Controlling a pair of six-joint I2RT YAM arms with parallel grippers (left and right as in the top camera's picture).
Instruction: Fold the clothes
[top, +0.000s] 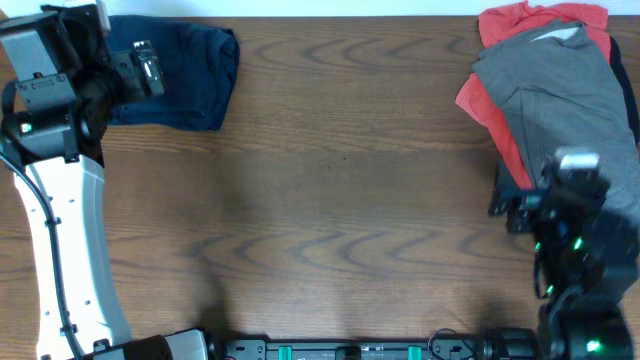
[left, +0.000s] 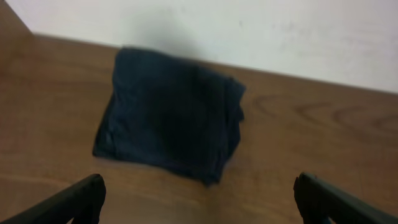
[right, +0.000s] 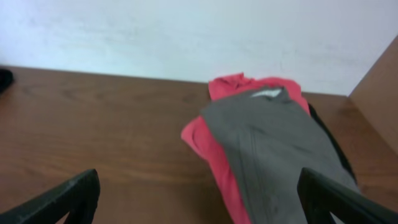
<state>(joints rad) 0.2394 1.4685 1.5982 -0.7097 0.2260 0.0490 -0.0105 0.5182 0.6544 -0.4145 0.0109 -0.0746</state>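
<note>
A folded navy garment (top: 185, 75) lies at the back left of the table; it also shows in the left wrist view (left: 171, 118). My left gripper (top: 145, 65) hovers at its left edge, open and empty, with both fingers (left: 199, 196) wide apart short of the cloth. A pile of unfolded clothes sits at the back right: a grey garment (top: 560, 95) on top of a red one (top: 485, 95), with a black one (right: 336, 143) beneath. My right gripper (top: 560, 190) is above the pile's near end, open and empty (right: 199, 196).
The wooden table (top: 340, 200) runs between the two heaps. A white wall (right: 186, 31) stands behind the table's back edge. The arm bases stand at the front edge (top: 350, 350).
</note>
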